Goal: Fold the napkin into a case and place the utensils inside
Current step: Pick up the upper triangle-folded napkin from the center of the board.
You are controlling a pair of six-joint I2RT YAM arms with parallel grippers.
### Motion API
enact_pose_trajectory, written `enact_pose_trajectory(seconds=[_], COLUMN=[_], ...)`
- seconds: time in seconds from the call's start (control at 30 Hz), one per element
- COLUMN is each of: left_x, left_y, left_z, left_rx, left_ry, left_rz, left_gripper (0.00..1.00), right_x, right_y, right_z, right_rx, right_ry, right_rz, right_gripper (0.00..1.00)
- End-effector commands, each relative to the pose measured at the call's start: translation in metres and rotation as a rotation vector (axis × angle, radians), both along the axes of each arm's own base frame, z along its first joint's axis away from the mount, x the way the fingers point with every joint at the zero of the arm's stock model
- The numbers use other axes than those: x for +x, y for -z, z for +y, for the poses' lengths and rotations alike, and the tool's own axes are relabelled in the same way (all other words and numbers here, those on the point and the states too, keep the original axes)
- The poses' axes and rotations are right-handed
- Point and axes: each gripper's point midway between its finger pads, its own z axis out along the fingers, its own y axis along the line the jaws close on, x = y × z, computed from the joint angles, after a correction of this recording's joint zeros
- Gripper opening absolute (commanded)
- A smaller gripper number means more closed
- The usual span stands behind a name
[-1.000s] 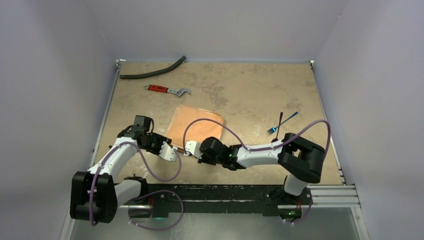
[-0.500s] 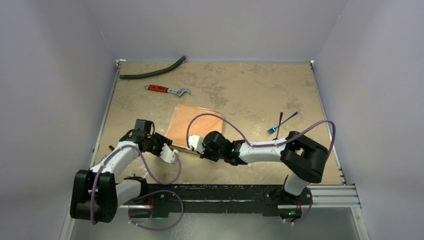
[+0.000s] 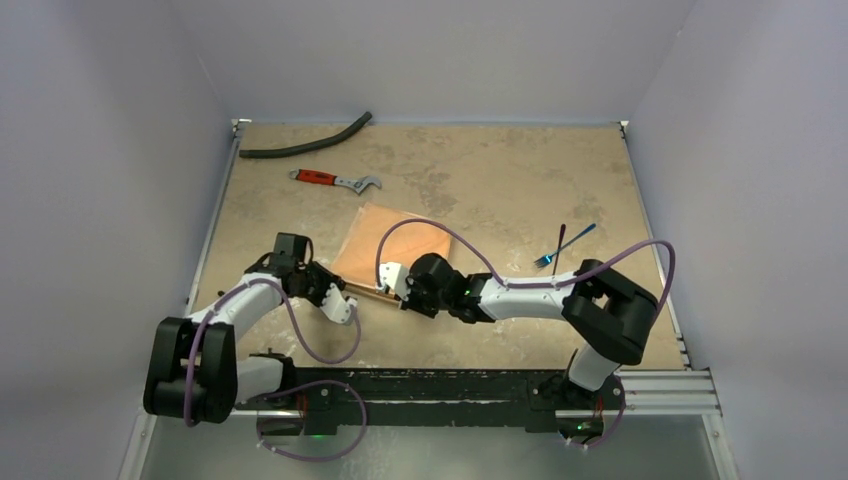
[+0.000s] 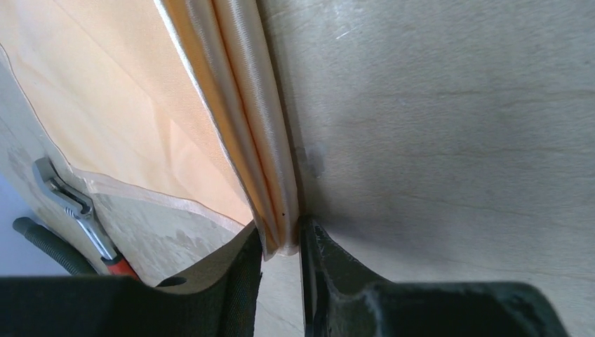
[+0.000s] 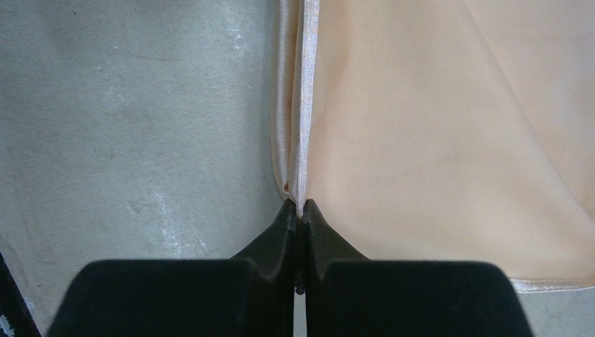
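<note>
The peach-orange napkin (image 3: pixel 392 238) lies left of the table's middle, with its near edge gathered into a fold. My left gripper (image 3: pixel 350 298) is shut on the left end of that edge. In the left wrist view the folded hem (image 4: pixel 270 175) runs down between the gripper's (image 4: pixel 281 242) fingers. My right gripper (image 3: pixel 384 288) is shut on the same edge further right. In the right wrist view the jaws (image 5: pixel 300 210) pinch the thin hem, with cloth (image 5: pixel 435 140) spread to the right. The blue fork (image 3: pixel 566 244) and the purple spoon (image 3: pixel 559 250) lie crossed at the right.
A red-handled wrench (image 3: pixel 335 180) lies beyond the napkin, and a curved black hose (image 3: pixel 305 142) lies at the far left by the back wall. Both show in the left wrist view: the wrench (image 4: pixel 70 210) and the hose (image 4: pixel 42 242). Walls enclose the table.
Both grippers have moved a little away from the bases with the napkin's near edge in them. The right one moved further. The fork and spoon have not moved.
</note>
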Motion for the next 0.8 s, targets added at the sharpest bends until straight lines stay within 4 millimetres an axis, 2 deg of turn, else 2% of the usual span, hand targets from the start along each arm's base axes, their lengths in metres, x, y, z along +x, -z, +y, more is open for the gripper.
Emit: enact_pose_trajectory(seconds=[0.0, 0.17, 0.3, 0.6, 0.77], left_x=[-0.02, -0.04, -0.045, -0.022, -0.016], left_y=[0.018, 0.022, 0.028, 0.032, 0.034], left_z=[0.006, 0.006, 0.005, 0.0, -0.004], left_rx=[0.054, 0.083, 0.076, 0.065, 0.054], left_ry=[0.015, 0.104, 0.114, 0.054, 0.028], left_rz=[0.134, 0.159, 0.172, 0.149, 0.161], left_gripper=[0.26, 0.41, 0.5, 0.51, 0.45], right_x=[0.003, 0.012, 0.017, 0.016, 0.017], right_y=[-0.013, -0.02, -0.03, -0.036, -0.04], right_z=[0.012, 0.012, 0.012, 0.015, 0.017], right_rx=[0.043, 0.081, 0.126, 0.178, 0.203], right_ry=[-0.008, 0.013, 0.029, 0.024, 0.022], right_rz=[0.004, 0.017, 0.027, 0.083, 0.11], right_gripper=[0.0, 0.0, 0.0, 0.0, 0.0])
